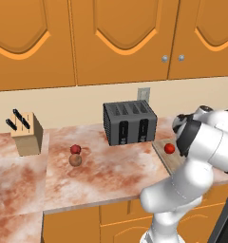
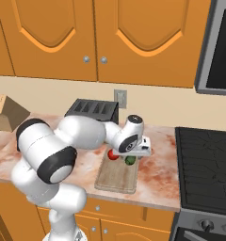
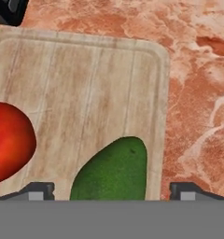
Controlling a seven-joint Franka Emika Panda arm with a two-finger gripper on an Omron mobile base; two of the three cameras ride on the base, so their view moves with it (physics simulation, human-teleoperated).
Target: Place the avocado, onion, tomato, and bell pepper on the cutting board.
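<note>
Nearest the hand camera lies the avocado [image 3: 111, 170], dark green, resting on the cutting board [image 3: 86, 84] between the two finger tips [image 3: 37, 191], which stand wide apart on either side without touching it; the gripper [image 3: 111, 193] is spread open and holds nothing. At about nine o'clock from the avocado sits a shiny red fruit, most likely the tomato [image 3: 9, 140], also on the board. From the right base camera the two show side by side under the hand, at the board's far end near the toaster [image 2: 91, 109].

Judging by this, the avocado's placement is at its release stage, with two of four items on the board. Over on the marbled countertop [image 1: 111, 171], well apart at roughly nine o'clock from the toaster, wait the tan onion [image 1: 75, 160] and, touching it at twelve o'clock, a dark red lumpy item, presumably the bell pepper [image 1: 75, 149]. Next the hand should lift straight off, then the arm must swing or the base drive toward that pair.
</note>
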